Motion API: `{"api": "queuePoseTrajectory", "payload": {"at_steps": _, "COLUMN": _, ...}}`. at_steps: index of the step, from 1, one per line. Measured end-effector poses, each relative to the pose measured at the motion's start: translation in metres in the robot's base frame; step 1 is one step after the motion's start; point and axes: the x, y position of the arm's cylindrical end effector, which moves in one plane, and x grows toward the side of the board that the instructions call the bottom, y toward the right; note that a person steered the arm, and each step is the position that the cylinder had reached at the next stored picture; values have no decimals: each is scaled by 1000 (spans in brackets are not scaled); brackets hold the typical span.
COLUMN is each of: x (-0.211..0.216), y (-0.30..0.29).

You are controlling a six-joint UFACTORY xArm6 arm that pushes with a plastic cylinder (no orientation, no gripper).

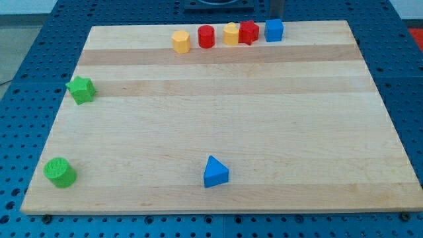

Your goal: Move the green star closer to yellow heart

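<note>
The green star [81, 90] lay near the worktop's [225, 112] 9 o'clock edge, well apart from the other blocks. A row sat along the 12 o'clock edge: a yellow block [180, 41], a red cylinder [206, 37], a second yellow block [230, 34] touching a red block [248, 32], then a blue cube [274, 30]. Which yellow one was the heart could not be told. A green cylinder [60, 172] rested toward 8 o'clock, a blue triangle [215, 172] toward 6 o'clock. A grey shape rose just beyond the blue cube at 12 o'clock; my tip itself did not show, and there was no hand on this rod to judge as wide or narrow
</note>
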Motion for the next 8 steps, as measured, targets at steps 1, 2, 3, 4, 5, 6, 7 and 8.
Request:
{"api": "queuePoseTrajectory", "payload": {"at_steps": 1, "x": 0, "y": 7}}
{"api": "queuePoseTrajectory", "payload": {"at_steps": 2, "x": 0, "y": 6}}
{"api": "queuePoseTrajectory", "payload": {"at_steps": 3, "x": 0, "y": 6}}
{"api": "queuePoseTrajectory", "payload": {"at_steps": 4, "x": 1, "y": 6}}
{"api": "queuePoseTrajectory", "payload": {"at_steps": 5, "x": 7, "y": 6}}
{"api": "queuePoseTrajectory", "payload": {"at_steps": 6, "x": 15, "y": 6}}
{"api": "queuePoseTrajectory", "payload": {"at_steps": 7, "x": 5, "y": 6}}
{"api": "queuePoseTrajectory", "payload": {"at_steps": 8, "x": 0, "y": 9}}
